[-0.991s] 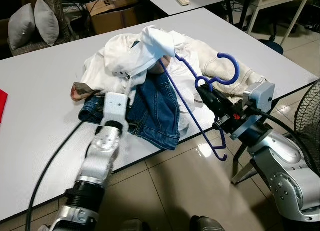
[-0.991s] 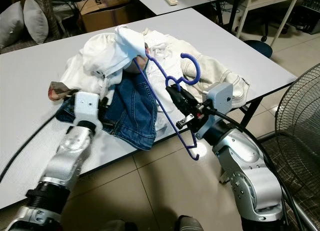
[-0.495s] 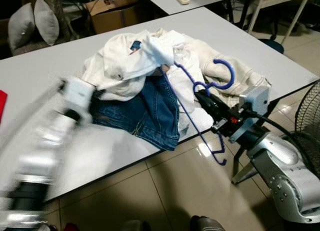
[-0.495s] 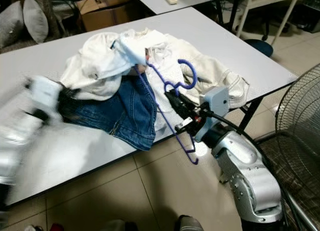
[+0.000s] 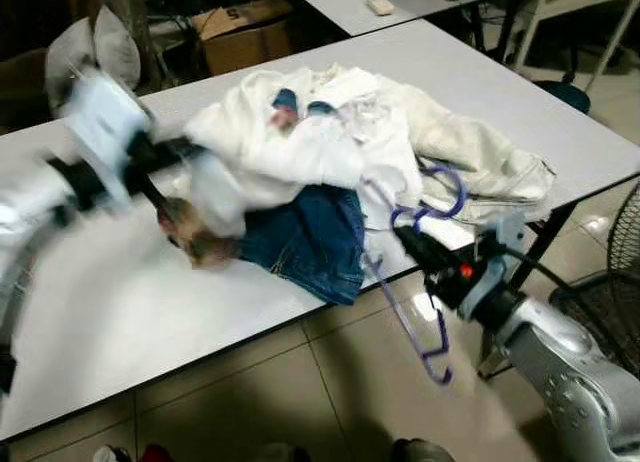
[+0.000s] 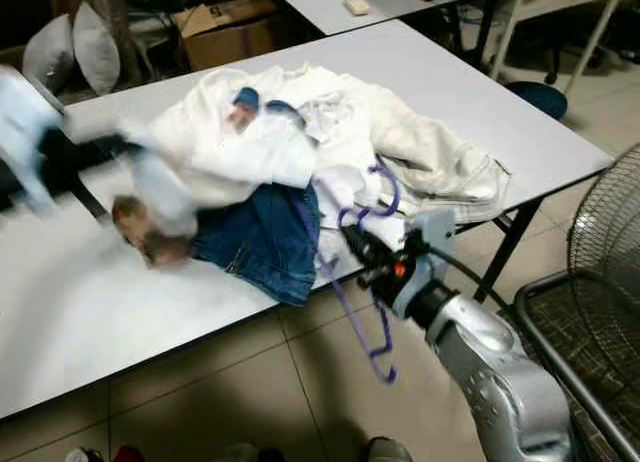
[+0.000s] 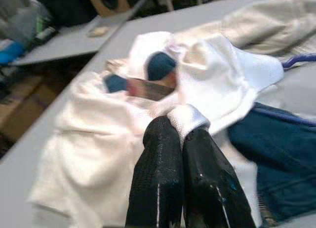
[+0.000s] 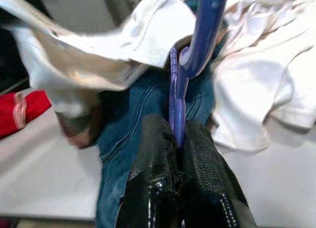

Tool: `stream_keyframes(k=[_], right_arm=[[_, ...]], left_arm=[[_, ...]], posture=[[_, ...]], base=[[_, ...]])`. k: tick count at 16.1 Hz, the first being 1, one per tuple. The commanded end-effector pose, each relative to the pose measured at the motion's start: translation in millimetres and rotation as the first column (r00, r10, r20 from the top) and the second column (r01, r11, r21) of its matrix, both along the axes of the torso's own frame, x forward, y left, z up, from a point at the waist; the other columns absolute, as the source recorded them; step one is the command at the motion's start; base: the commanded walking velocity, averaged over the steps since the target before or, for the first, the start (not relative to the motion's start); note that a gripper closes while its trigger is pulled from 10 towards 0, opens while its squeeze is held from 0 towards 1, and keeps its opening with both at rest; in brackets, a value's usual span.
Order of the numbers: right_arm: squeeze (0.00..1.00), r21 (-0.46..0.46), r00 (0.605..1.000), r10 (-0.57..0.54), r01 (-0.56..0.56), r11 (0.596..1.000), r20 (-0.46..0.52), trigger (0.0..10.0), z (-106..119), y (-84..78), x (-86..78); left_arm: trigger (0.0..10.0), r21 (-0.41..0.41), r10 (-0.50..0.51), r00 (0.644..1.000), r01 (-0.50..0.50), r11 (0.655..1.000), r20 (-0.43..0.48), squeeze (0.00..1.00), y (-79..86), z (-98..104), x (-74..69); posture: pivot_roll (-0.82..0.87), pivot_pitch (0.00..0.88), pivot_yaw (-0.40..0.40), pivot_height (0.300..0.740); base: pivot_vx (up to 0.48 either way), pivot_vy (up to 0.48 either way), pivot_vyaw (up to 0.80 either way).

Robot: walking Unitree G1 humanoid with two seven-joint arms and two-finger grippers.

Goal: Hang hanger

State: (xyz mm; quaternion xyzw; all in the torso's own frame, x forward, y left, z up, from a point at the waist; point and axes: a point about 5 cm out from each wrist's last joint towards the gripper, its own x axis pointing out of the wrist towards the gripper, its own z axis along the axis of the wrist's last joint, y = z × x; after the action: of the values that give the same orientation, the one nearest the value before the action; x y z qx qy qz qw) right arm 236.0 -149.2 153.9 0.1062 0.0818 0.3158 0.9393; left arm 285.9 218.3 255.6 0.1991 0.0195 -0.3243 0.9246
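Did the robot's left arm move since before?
Yes. The left gripper, shut on a fold of the white garment, has risen higher above the table.

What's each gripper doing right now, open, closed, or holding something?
Left gripper: closed on a fold of the white garment.
Right gripper: closed on the blue hanger.

Grey table [image 5: 120, 312] on glossy tiled floor [image 5: 300, 402]; cardboard box [image 5: 245, 32], grey cushions [image 6: 75, 47], fan [image 6: 590, 322] nearby.
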Motion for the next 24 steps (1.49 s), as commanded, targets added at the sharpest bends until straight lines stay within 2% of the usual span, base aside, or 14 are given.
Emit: stream_keyframes(k=[1,4,6,9,11,12,14,15,16,17,19,22,23,24], right_arm=[[0.00,-0.007,0.998,0.070,-0.070,0.998,-0.010,10.0,0.8,7.0,-6.5],[0.00,-0.047,0.970,0.242,-0.243,0.969,-0.030,10.0,1.6,5.4,-26.8],[0.00,-0.048,0.932,0.362,-0.363,0.931,-0.035,10.0,7.9,2.7,-38.9],[0.00,-0.016,0.906,0.422,-0.422,0.906,0.010,10.0,24.3,-10.7,-42.5],[0.00,-0.025,0.893,0.450,-0.450,0.893,-0.011,10.0,24.0,-14.5,-44.5],[0.00,-0.046,0.910,0.414,-0.415,0.909,-0.020,10.0,22.5,-19.4,-39.5],[0.00,-0.054,0.970,0.238,-0.236,0.970,0.043,10.0,26.7,-31.8,-20.2],[0.00,0.003,0.997,0.054,-0.054,0.999,0.060,10.0,30.9,-46.1,-3.8],[0.00,0.072,0.999,0.003,-0.007,0.997,0.050,10.0,33.8,-51.5,-0.3],[0.00,0.079,0.991,0.136,-0.137,0.987,0.016,10.0,30.8,-43.0,-13.7],[0.00,0.016,0.955,0.297,-0.296,0.955,-0.024,10.0,22.4,-30.9,-34.5],[0.00,-0.062,0.920,0.379,-0.385,0.921,-0.099,10.0,15.9,-28.2,-47.8],[0.00,-0.112,0.918,0.375,-0.389,0.914,-0.127,10.0,15.3,-33.7,-49.9],[0.00,-0.123,0.918,0.377,-0.392,0.912,-0.126,10.0,17.9,-37.6,-50.7]], left_arm=[[0.0,0.000,0.005,1.000,-0.005,1.000,0.019,0.00,-1.0,6.8,-2.6],[0.0,-0.013,0.050,0.999,-0.050,0.999,0.007,0.00,-4.7,1.5,-1.8],[0.0,0.002,0.080,0.997,-0.080,0.997,0.009,0.00,-4.7,-1.0,-0.5],[0.0,0.003,0.116,0.993,-0.116,0.993,0.012,0.00,-3.7,-1.8,-1.0],[0.0,0.002,0.122,0.992,-0.122,0.992,0.011,0.00,-3.5,-2.9,-2.6],[0.0,-0.002,0.127,0.992,-0.127,0.992,0.012,0.00,-3.9,-2.8,-2.4],[0.0,0.003,0.148,0.989,-0.148,0.989,0.023,0.00,-2.0,-2.6,-2.8],[0.0,0.009,0.168,0.985,-0.168,0.986,0.025,0.00,0.0,-2.7,-2.8],[0.0,0.005,0.176,0.984,-0.177,0.984,0.025,0.00,1.0,-3.0,-2.8],[0.0,-0.004,0.181,0.983,-0.181,0.983,0.026,0.00,1.7,-3.3,-2.5],[0.0,-0.008,0.180,0.983,-0.180,0.984,0.024,0.00,0.8,-5.2,-1.2],[0.0,-0.005,0.180,0.983,-0.180,0.984,0.028,0.00,-2.3,-7.1,1.6],[0.0,-0.011,0.184,0.982,-0.184,0.983,0.032,0.00,-2.7,-7.0,2.2],[0.0,-0.010,0.184,0.982,-0.184,0.983,0.033,0.00,-2.6,-7.1,2.2]], posture=[[-0.07,0.058,0.138,0.740],[-0.08,0.051,0.131,0.740],[-0.08,0.051,0.127,0.740],[-0.08,0.056,0.111,0.740],[-0.07,0.061,0.105,0.740],[-0.07,0.068,0.099,0.740],[-0.07,0.071,0.100,0.740],[-0.07,0.072,0.102,0.740],[-0.08,0.072,0.104,0.740],[-0.08,0.073,0.109,0.740],[-0.09,0.074,0.114,0.740],[-0.09,0.077,0.120,0.740],[-0.10,0.080,0.121,0.740],[-0.10,0.080,0.121,0.740]], base=[[0.000,0.000,0.00],[0.000,0.000,0.00],[0.000,0.000,0.00],[0.000,0.000,0.00],[0.000,0.000,0.00],[0.000,0.000,0.00],[0.000,0.000,0.00],[0.000,0.000,0.00],[0.000,0.000,0.00],[0.000,0.000,0.00],[0.000,0.000,0.00],[0.000,0.000,0.00],[0.000,0.000,0.00],[0.000,0.000,0.00]])
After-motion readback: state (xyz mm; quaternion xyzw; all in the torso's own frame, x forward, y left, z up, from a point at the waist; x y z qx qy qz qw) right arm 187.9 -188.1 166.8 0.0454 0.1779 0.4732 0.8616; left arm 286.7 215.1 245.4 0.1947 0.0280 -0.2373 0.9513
